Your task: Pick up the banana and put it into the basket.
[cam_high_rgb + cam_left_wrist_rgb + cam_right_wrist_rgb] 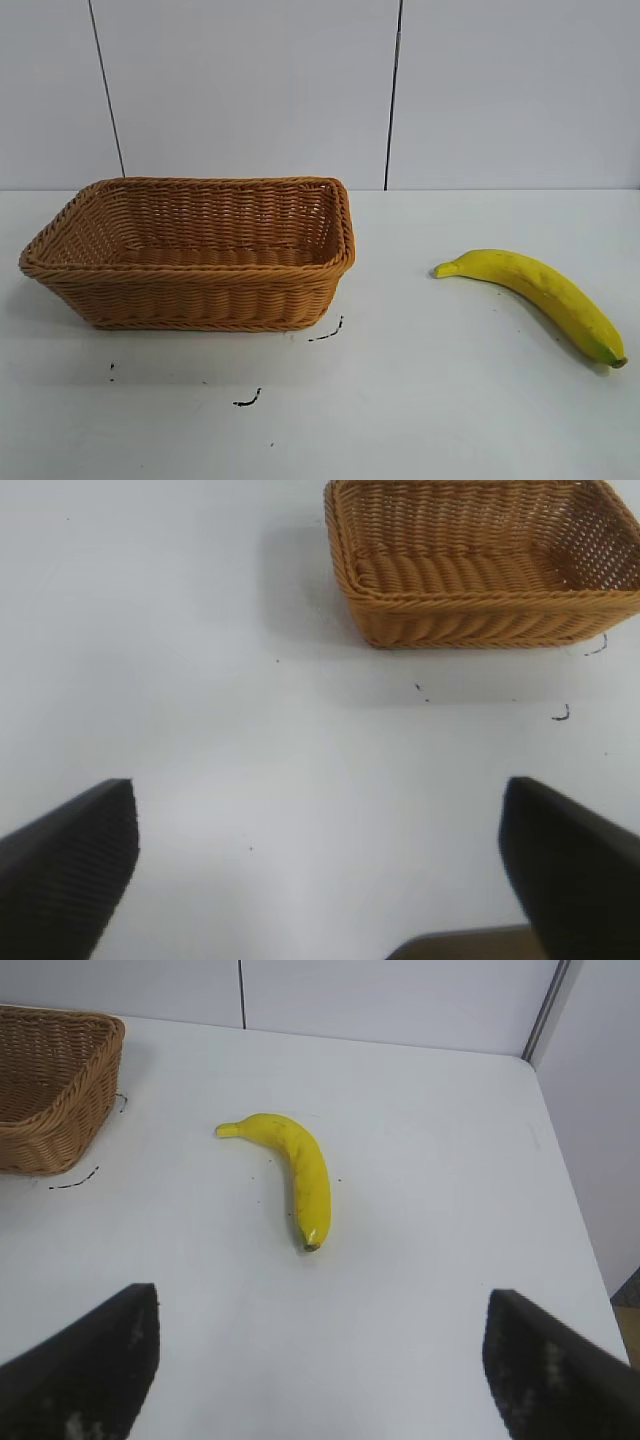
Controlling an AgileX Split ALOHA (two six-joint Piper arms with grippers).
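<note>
The yellow banana (pixel 540 291) lies flat on the white table at the right, stem toward the basket, dark tip toward the front right. The tan wicker basket (pixel 190 310) stands at the left with nothing in it. Neither arm shows in the exterior view. In the right wrist view the banana (pixel 296 1168) lies well ahead of my right gripper (pixel 320 1310), which is open with only bare table between its fingers. My left gripper (pixel 318 800) is open too, over bare table, with the basket (pixel 470 620) far ahead of it.
Small black marks (pixel 328 332) dot the table in front of the basket. A white panelled wall (pixel 300 90) closes the back. The table's right edge (pixel 575 1210) runs well to the right of the banana in the right wrist view.
</note>
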